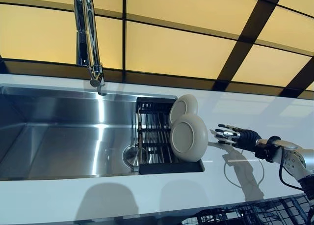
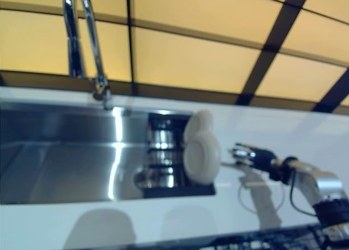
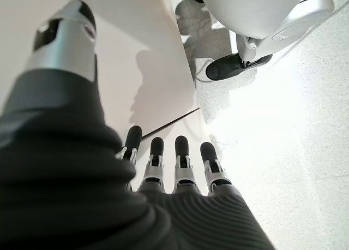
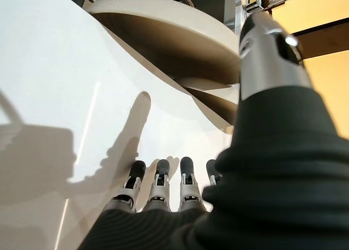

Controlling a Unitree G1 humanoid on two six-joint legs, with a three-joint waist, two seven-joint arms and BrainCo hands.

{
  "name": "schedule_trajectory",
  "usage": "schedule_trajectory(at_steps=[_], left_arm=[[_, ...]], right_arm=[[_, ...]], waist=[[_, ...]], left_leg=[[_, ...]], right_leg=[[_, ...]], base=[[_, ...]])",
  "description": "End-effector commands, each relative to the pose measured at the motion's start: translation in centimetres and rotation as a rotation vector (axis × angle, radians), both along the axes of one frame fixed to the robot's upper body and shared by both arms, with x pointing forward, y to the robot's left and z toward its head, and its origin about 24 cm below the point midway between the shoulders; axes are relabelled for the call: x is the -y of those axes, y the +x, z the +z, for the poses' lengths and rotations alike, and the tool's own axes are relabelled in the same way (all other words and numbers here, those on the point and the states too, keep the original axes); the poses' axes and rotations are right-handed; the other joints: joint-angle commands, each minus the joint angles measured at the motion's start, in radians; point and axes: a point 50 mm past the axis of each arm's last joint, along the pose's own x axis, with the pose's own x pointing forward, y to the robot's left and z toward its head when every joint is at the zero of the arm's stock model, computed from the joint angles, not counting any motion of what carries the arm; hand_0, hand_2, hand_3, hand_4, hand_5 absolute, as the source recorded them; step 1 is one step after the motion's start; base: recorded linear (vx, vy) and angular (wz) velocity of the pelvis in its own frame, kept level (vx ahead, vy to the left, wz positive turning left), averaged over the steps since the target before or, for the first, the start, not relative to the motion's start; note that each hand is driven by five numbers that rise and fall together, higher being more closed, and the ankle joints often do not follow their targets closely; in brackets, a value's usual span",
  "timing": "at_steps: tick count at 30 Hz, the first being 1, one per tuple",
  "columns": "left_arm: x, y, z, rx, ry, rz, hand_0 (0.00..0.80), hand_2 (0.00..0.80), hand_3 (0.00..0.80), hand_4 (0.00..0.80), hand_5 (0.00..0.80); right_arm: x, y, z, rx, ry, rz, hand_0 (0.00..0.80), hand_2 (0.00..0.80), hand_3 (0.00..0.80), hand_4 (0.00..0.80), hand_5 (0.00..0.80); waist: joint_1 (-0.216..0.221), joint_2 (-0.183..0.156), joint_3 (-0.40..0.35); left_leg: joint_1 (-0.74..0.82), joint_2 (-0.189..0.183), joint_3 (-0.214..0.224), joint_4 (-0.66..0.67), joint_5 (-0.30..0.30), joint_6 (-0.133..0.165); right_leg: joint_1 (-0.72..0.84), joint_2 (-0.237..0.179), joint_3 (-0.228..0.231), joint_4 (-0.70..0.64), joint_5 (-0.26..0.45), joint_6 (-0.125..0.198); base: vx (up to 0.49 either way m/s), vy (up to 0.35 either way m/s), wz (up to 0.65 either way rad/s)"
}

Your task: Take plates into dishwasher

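Note:
Two cream plates stand on edge in a black dish rack at the right end of the sink. The front plate leans against the rear plate. My right hand hovers over the white counter just right of the front plate, fingers straight and open, a short gap from its rim. In the right wrist view the front plate shows past the fingers and thumb, untouched. My left hand shows only in its wrist view, open beside a white cabinet face, holding nothing.
A steel sink with a round drain lies left of the rack, under a tall chrome tap. White counter runs to the right. The black wire basket of the dishwasher shows at the bottom right.

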Motion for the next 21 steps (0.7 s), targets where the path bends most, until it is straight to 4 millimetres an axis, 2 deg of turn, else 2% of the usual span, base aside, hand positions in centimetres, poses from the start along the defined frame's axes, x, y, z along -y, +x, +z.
schedule_trajectory(at_steps=[1,10,21], left_arm=[[-0.4,2.1,0.7,0.059,0.025,-0.01,0.0,0.0,0.0,0.0,0.0],[-0.2,2.2,0.6,0.06,0.018,-0.004,0.0,0.0,0.0,0.0,0.0],[0.2,2.4,0.5,0.057,0.013,-0.01,0.0,0.0,0.0,0.0,0.0]], right_arm=[[-3.0,0.0,-0.5,0.02,0.061,0.091,0.0,0.0,0.0,0.0,0.0],[-3.7,0.0,0.4,0.056,0.087,0.089,0.0,0.0,0.0,0.0,0.0],[-5.3,0.0,-0.1,0.04,0.163,0.058,0.0,0.0,0.0,0.0,0.0]], waist=[[0.027,-0.015,-0.008],[0.014,-0.014,-0.02],[0.012,-0.014,-0.022]], left_leg=[[-0.019,-0.017,0.005,0.035,-0.04,0.007],[-0.01,-0.021,0.018,0.036,-0.047,0.011],[-0.01,-0.023,0.025,0.041,-0.051,0.014]], right_leg=[[-0.046,-0.038,0.006,0.022,0.08,0.103],[-0.05,-0.039,0.016,0.021,0.088,0.111],[-0.059,-0.044,0.015,0.029,0.093,0.116]], base=[[0.0,0.0,0.0],[-0.016,0.032,-0.02],[-0.007,0.015,-0.06]])
